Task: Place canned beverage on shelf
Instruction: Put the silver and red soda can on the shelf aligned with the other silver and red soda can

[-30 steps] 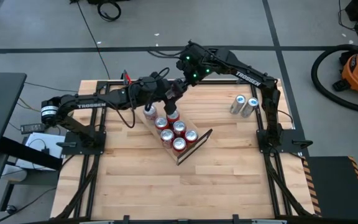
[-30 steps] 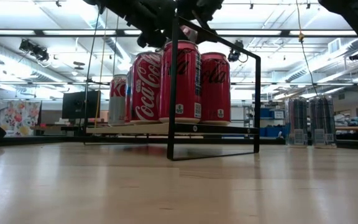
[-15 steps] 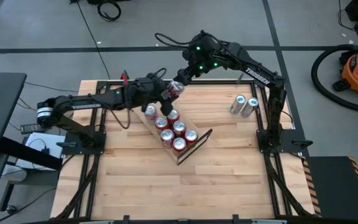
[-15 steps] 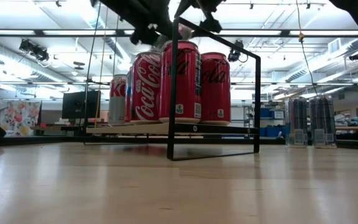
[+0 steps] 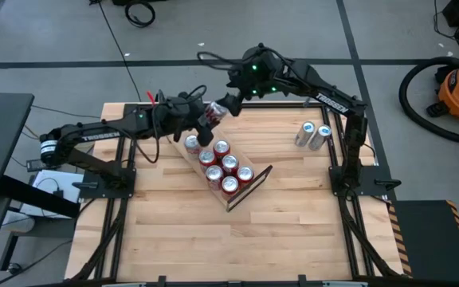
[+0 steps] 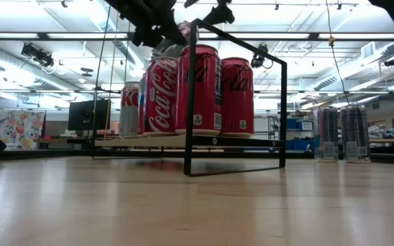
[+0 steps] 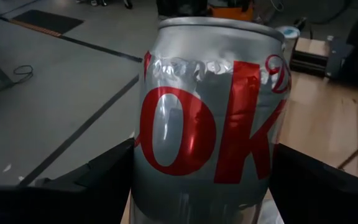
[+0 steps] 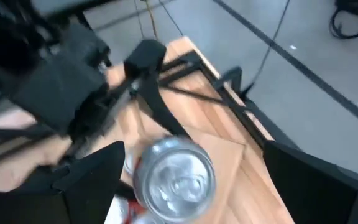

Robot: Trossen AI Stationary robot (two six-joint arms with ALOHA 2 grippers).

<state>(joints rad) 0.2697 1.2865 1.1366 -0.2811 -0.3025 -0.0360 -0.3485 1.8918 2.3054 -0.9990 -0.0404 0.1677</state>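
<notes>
My left gripper is up in the air past the far end of the shelf, and it is clamped on a silver can with red lettering. In the left wrist view that can fills the space between my two dark fingers, one pressed on each side, and there is a dented band just under its top rim. My right gripper hangs just beyond the can, on the far side of it from my left, with its fingers spread wide and nothing between them. From the right wrist view I look straight at the can's shiny lid, sitting in the gap between my right fingers without either one touching it. Below and nearer than both grippers, the shelf lies at a slant on the table, carrying a double row of red cans plus one silver can at the end closest to my left gripper. In the low view the red cans stand upright on the plank inside the black wire frame, and my arms show as dark shapes above them. Well off beyond my right gripper, two more silver cans stand together near the table's edge.
</notes>
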